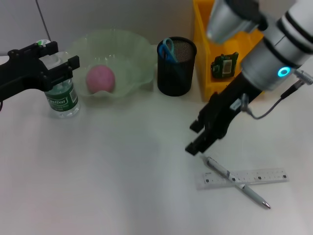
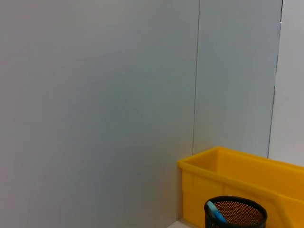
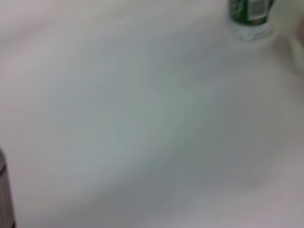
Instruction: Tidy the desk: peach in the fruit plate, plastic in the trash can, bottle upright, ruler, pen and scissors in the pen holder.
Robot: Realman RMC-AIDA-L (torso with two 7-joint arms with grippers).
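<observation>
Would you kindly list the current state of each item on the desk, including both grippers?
bottle: upright, not held
left gripper: part open, in front of the bottle
peach: in the fruit plate
scissors: standing in the pen holder
pen: lying across the ruler
ruler: flat on the desk
right gripper: open, just above the pen's end

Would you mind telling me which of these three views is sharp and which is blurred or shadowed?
Head view: sharp, evenly lit; the right gripper throws only a soft shadow near the pen and ruler. Left wrist view: crisp on the yellow bin and pen holder. Right wrist view: strongly blurred; the bottle is smeared.
</observation>
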